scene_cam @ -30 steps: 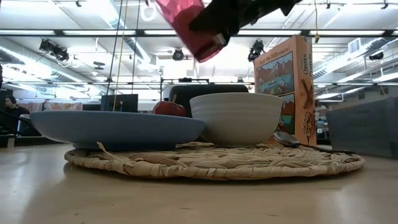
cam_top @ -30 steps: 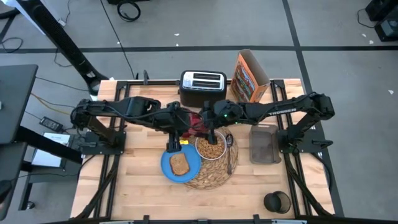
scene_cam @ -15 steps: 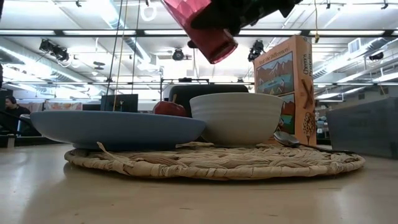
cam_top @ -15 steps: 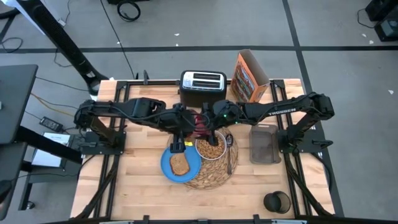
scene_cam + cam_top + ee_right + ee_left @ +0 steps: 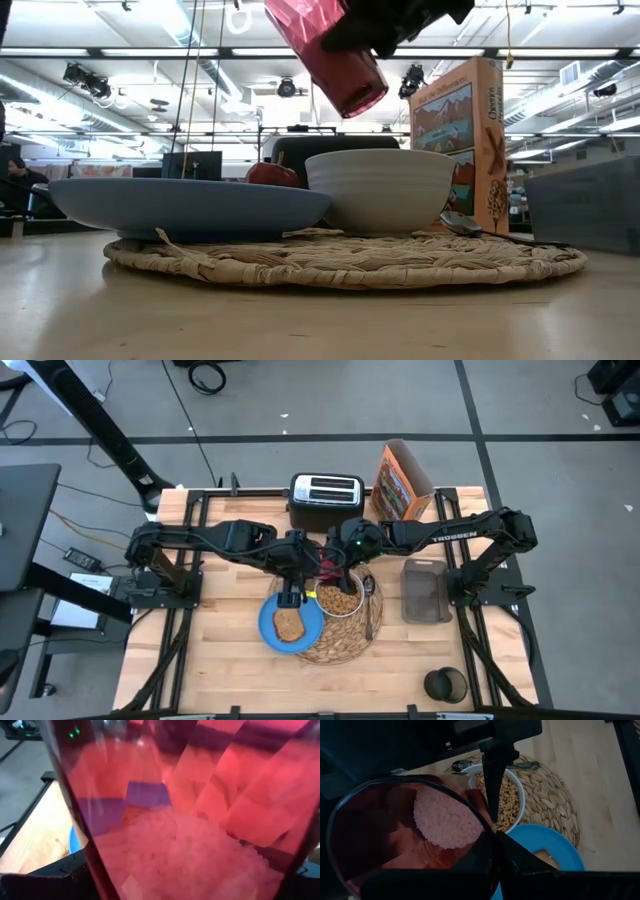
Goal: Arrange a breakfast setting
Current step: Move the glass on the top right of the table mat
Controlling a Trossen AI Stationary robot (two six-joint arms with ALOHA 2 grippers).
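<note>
The translucent pink-red cup (image 5: 326,566) hangs tilted in the air above the far side of the setting, its base (image 5: 358,95) lowest. My left gripper (image 5: 305,566) is shut on it. My right gripper (image 5: 340,560) stands wide apart around the cup's body (image 5: 175,820). Below, the woven placemat (image 5: 350,262) lies flat on the table. It carries the blue plate (image 5: 270,622) with the toast slice (image 5: 289,625), the white bowl (image 5: 380,190) of cereal and the spoon (image 5: 372,610). The red apple (image 5: 272,173) sits behind the plate. My left gripper pinches the cup's wall at the rim (image 5: 491,836), one finger inside the cup and one outside. It comes slanting down from the table's left. The cup is lifted clear and tilted. My right gripper has a finger (image 5: 492,780) close beside the cup; I cannot tell whether it touches.
A black toaster (image 5: 325,495) and an open cereal box (image 5: 402,485) stand at the table's far edge. A grey container (image 5: 425,592) lies right of the placemat. A dark round cup (image 5: 445,685) sits near the front right corner.
My left gripper has carried the cup toward the table's right and a little down, in between my right gripper's fingers. The cup has turned about somewhat on the way and stays clear of the bowl.
</note>
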